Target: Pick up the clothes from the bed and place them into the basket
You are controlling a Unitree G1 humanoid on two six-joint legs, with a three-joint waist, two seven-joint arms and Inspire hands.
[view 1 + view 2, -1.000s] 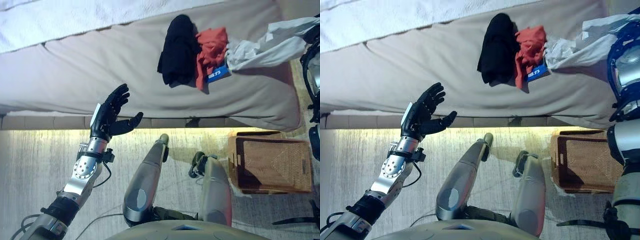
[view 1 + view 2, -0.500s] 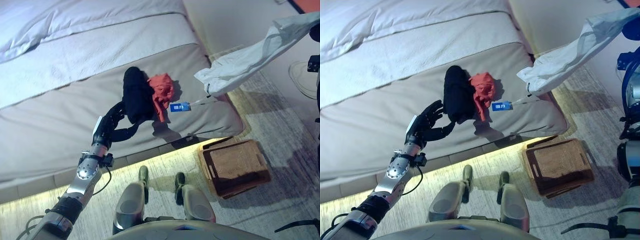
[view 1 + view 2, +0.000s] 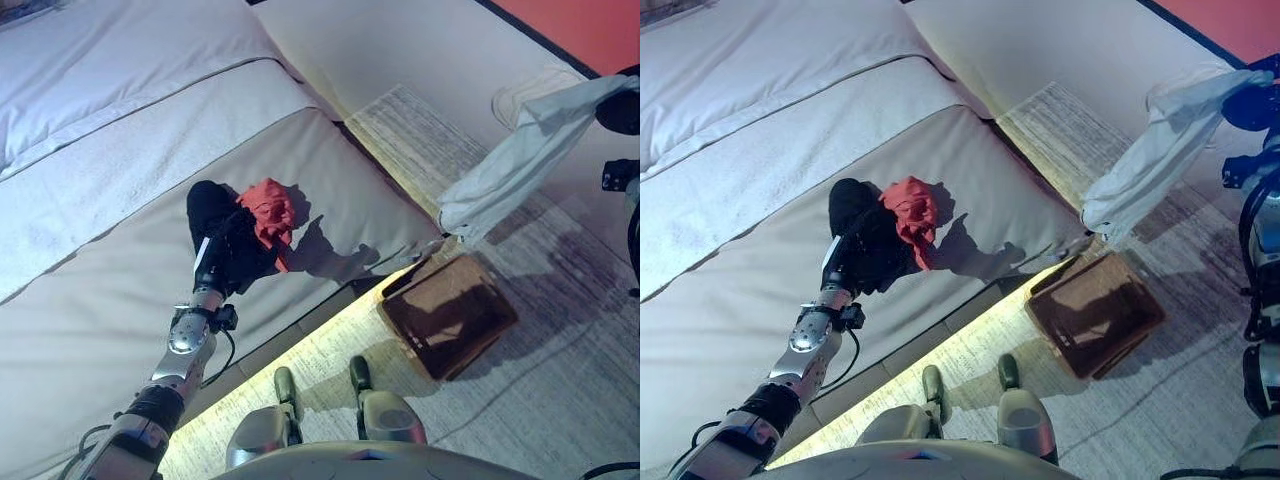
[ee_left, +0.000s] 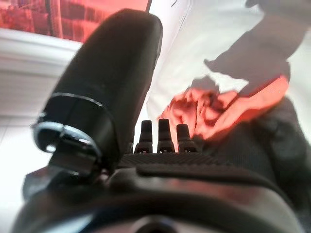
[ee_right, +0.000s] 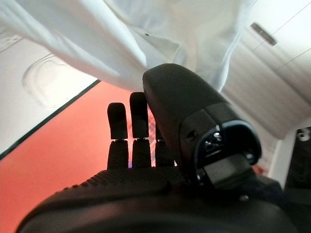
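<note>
A black garment (image 3: 208, 215) and a red garment (image 3: 268, 205) lie bunched together on the beige bed (image 3: 120, 200), close to its front edge. My left hand (image 3: 224, 258) is open, its straight fingers (image 4: 160, 138) reaching over the black cloth toward the red garment (image 4: 214, 109). At the upper right, my right hand (image 3: 622, 112) is shut on a white garment (image 3: 515, 160), which hangs off it past the bed's corner. The white garment's lower end dangles just above the far side of the brown wicker basket (image 3: 450, 320). In the right wrist view the white cloth (image 5: 121, 43) drapes beyond the fingers (image 5: 131, 126).
The basket stands on the striped rug (image 3: 560, 330) just off the bed's corner. A lit strip (image 3: 330, 320) runs under the bed's front edge. A white quilt (image 3: 100, 90) covers the far part of the bed. Red floor (image 3: 590, 30) shows at the top right.
The camera has swung, shifting the whole picture. The white garment has come off the bed and now hangs by the basket. My left hand has reached the black garment.
</note>
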